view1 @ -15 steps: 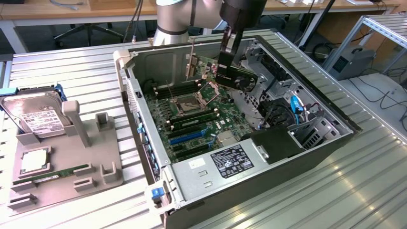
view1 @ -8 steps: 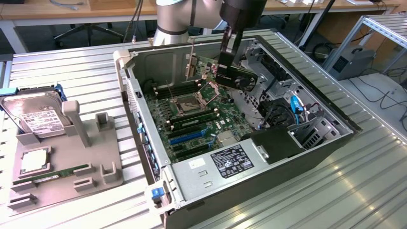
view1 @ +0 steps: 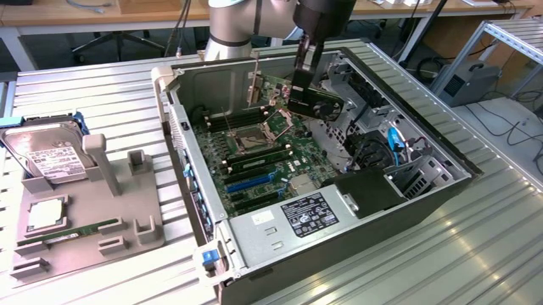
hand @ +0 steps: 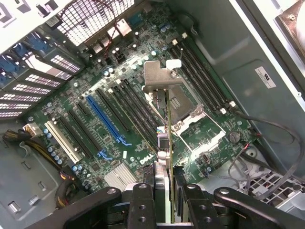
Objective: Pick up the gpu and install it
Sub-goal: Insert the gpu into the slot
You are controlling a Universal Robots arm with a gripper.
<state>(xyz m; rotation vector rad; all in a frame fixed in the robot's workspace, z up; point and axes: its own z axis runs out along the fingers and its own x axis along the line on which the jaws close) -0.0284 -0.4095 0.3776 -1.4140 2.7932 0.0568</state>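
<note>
My gripper (view1: 304,71) hangs inside the open computer case (view1: 191,82), shut on the gpu (view1: 316,101). The card is held above the motherboard (view1: 254,159), with its black fan side toward the exterior view's right and its silver bracket (view1: 254,82) toward the case's back wall. In the wrist view the gpu (hand: 168,143) is seen edge-on, running from between my fingers (hand: 142,202) out to its bracket (hand: 159,76). It hovers over the black slots beside the CPU socket (hand: 190,119), and I cannot tell whether it touches a slot.
A grey holder (view1: 93,222) on the exterior view's left carries a hard drive (view1: 49,155), a CPU (view1: 47,216) and a RAM stick (view1: 81,230). Inside the case are a power supply (view1: 297,219), drive cages (view1: 407,178), cables and a blue slot (hand: 107,121).
</note>
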